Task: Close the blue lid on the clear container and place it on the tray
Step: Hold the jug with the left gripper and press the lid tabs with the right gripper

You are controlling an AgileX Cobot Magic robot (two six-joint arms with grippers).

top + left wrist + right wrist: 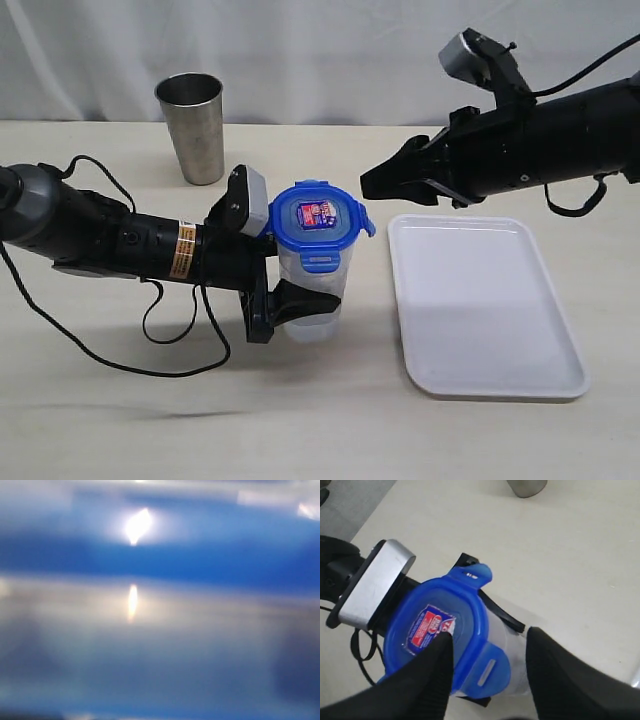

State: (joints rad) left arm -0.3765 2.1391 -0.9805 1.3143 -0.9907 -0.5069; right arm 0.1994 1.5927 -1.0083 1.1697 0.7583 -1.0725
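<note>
The blue lid (pixel 318 217) sits on top of the clear container (pixel 315 300), sticker face up, with at least two flaps sticking outward. My left gripper (pixel 298 278) is shut on the clear container, its fingers on either side of the wall well below the lid. The left wrist view is a blur of the lid (pixel 200 555) over the cloudy wall (pixel 150 630). My right gripper (pixel 382 182) hangs open above and to the right of the lid, touching nothing. In the right wrist view its fingers frame the lid (pixel 440 630) and container (pixel 512 645). The white tray (pixel 480 300) lies to the right.
A stainless-steel cup (pixel 195 125) stands at the back left, behind my left arm. The left arm's cable (pixel 180 330) loops over the table in front of it. The left wrist camera (pixel 372 587) sits close beside the lid.
</note>
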